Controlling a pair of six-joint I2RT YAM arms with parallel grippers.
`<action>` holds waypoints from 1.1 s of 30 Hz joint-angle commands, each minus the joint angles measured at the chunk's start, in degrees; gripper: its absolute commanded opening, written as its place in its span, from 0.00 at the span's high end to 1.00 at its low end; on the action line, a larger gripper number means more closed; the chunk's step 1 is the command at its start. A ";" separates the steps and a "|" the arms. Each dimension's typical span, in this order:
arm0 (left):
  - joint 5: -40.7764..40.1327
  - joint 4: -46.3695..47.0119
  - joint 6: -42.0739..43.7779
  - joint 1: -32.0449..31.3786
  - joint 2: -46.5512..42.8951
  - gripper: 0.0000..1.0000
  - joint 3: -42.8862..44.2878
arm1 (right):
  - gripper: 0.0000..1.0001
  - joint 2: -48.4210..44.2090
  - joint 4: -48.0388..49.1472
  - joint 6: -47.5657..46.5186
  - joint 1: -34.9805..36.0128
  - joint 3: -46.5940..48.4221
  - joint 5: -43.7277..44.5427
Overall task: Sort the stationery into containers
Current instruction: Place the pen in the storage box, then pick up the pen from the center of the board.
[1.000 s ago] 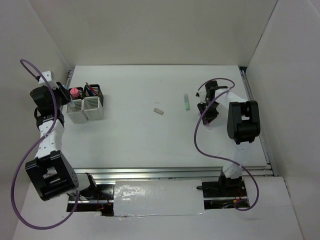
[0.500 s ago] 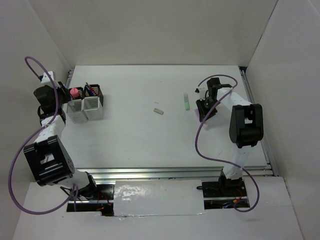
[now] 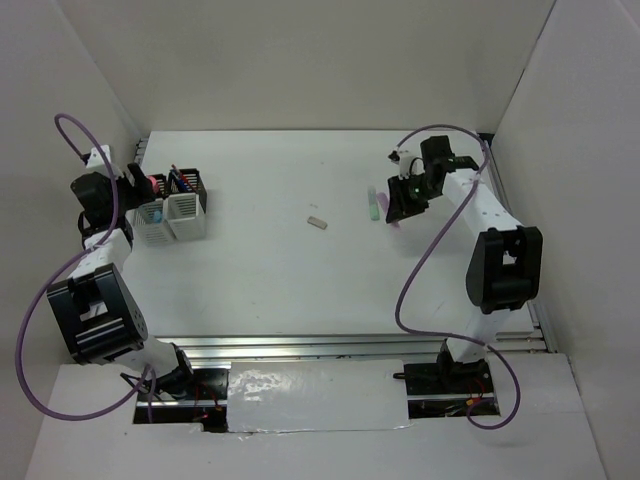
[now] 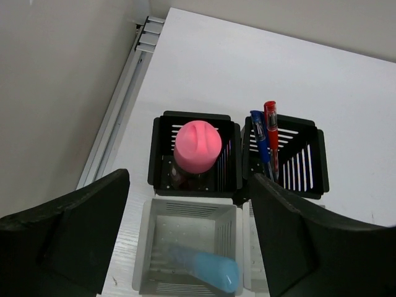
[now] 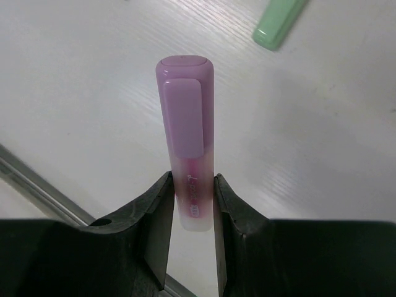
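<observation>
I have the lilac marker [image 5: 184, 142] pinched at its lower end between the right gripper's [image 5: 189, 198] fingers, which are closed down to the marker's width, capped end pointing away from the wrist. I cannot tell whether it touches the table [image 3: 280, 280]. The green marker [image 5: 278, 21] lies just beyond it at a slant, apart from it, with white surface between the two. A grey rail [image 5: 37, 179] cuts across the lower-left corner of that wrist view, so one table edge is near on that side. From above, the right gripper [image 3: 398, 208] is far-right on the table, just beside the green marker [image 3: 374, 205]. The eraser [image 3: 317, 222] lies alone near the middle, well apart from both arms. A broad stretch of table runs from it to the bins [image 3: 170, 222] at the far left. There are four of them in a tight square, two black ones behind and two white ones in front. The left black bin [image 4: 162, 148] holds a pink round-topped item [image 4: 198, 145]. The right black bin [image 4: 312, 154] holds the blue pen [image 4: 260, 139] and red pen [image 4: 272, 136], leaning side by side. The light-blue marker [image 4: 210, 269] lies in the left white bin [image 4: 148, 247]. My left gripper [image 4: 190, 179] hangs over the white pair with its fingers spread wide and holding nothing. The side rail [image 4: 124, 105] and wall [image 4: 55, 74] are close on the left — little room that way.
</observation>
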 commanded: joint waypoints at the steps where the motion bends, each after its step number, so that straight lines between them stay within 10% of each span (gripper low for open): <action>1: 2.21 1.78 1.11 -0.18 -0.04 0.09 0.60 | 1.00 -4.68 -0.85 1.42 1.88 2.83 -6.66; 13: 34.08 4.20 -29.25 -10.35 -10.92 0.16 6.93 | 1.00 -14.26 14.00 7.22 11.10 0.90 -17.92; 23: 37.98 8.54 -40.89 -32.85 -11.38 0.12 3.77 | 1.00 -14.61 22.53 10.92 22.18 3.27 -20.04; 33: 37.01 6.88 -40.29 -38.93 -9.80 0.13 6.05 | 1.00 -12.86 22.19 10.83 28.42 6.52 -16.78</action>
